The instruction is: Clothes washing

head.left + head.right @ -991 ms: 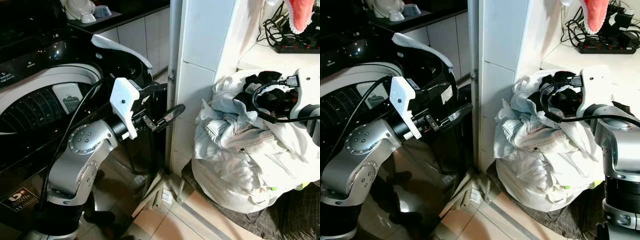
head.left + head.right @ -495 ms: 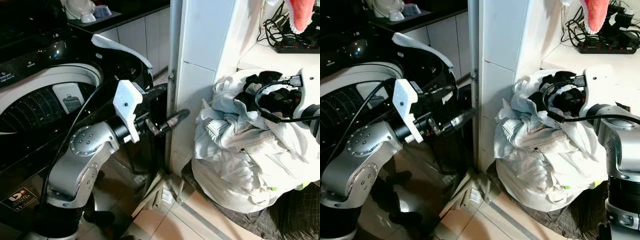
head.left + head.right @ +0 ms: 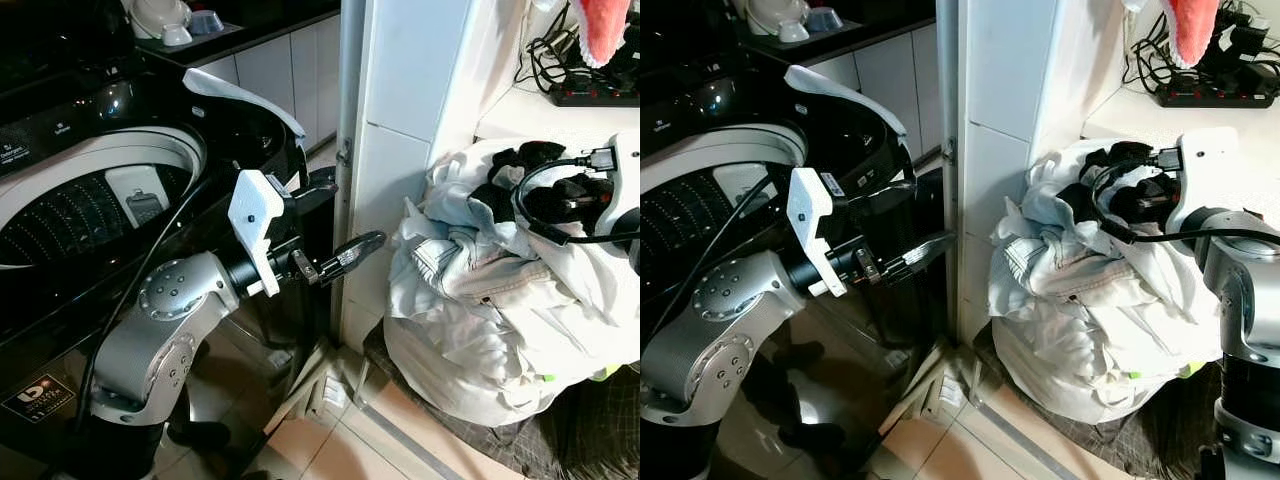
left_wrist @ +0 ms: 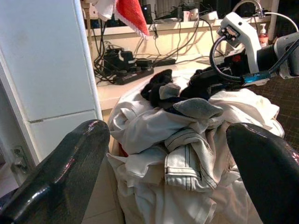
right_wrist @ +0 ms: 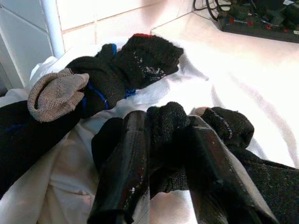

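Observation:
A heap of white clothes (image 3: pixel 480 320) lies on the floor at the right, beside a white pillar. Black socks (image 3: pixel 520 165) and a grey-toed sock (image 5: pixel 56 95) rest on top of it. My right gripper (image 5: pixel 166 122) sits on top of the heap, shut on a black sock (image 5: pixel 166 140) pinched between its fingers. The top-loading washing machine (image 3: pixel 80 210) stands at the left with its lid (image 3: pixel 245 100) raised. My left gripper (image 3: pixel 348 212) hovers in front of the washer, open and empty, pointing at the heap; its fingers (image 4: pixel 60 172) stand wide apart.
The white tiled pillar (image 3: pixel 400 120) stands between washer and heap. A ledge behind the heap carries a power strip (image 3: pixel 590 95) and tangled cables. A red cloth (image 3: pixel 605 25) hangs above. Bowls (image 3: pixel 165 20) sit on a dark counter behind. A dark mat (image 3: pixel 590 430) lies under the heap.
My left gripper has reached slightly toward the heap. My right gripper has drawn slightly to the right on top of the heap.

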You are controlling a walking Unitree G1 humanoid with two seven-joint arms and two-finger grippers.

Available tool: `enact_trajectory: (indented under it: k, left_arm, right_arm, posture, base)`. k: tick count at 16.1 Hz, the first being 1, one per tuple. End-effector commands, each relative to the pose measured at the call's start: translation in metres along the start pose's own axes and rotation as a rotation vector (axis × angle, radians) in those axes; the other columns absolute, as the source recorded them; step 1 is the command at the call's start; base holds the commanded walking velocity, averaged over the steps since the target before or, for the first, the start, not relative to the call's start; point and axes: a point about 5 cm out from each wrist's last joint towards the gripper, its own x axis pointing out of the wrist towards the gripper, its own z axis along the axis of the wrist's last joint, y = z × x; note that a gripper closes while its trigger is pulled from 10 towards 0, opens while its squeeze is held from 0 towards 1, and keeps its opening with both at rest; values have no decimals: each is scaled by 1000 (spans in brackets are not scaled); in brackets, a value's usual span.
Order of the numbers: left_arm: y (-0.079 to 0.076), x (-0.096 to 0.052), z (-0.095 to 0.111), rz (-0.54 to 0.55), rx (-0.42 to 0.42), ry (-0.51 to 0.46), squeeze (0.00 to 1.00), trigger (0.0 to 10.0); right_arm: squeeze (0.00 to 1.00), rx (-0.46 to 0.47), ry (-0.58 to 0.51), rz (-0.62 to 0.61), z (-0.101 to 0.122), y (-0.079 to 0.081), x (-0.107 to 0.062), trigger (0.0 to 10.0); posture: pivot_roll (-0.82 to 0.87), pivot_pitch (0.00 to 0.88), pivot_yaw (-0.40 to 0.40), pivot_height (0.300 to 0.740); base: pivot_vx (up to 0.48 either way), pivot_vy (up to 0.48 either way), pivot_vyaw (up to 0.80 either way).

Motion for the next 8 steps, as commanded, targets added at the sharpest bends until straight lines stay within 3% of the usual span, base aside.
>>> enact_trajectory:
  k: [1, 6, 8]
  left_arm:
    - [-1, 2, 4, -17, 19, -8, 0, 10000]
    - [6, 6, 2, 51, 15, -20, 0, 10000]
    - [13, 10, 5, 122, 34, -37, 0, 10000]
  right_arm:
    - [0, 12, -8, -23, 2, -7, -4, 0]
    - [0, 21, -27, -41, 7, -11, -8, 0]
    - [0, 23, -86, -65, 25, -19, -12, 0]
  posture:
    - [-46, 0, 40, 740]
    - [-56, 0, 44, 740]
    - [-38, 0, 34, 740]
  base:
    - [0, 0, 0]
    - [0, 0, 0]
    - [0, 0, 0]
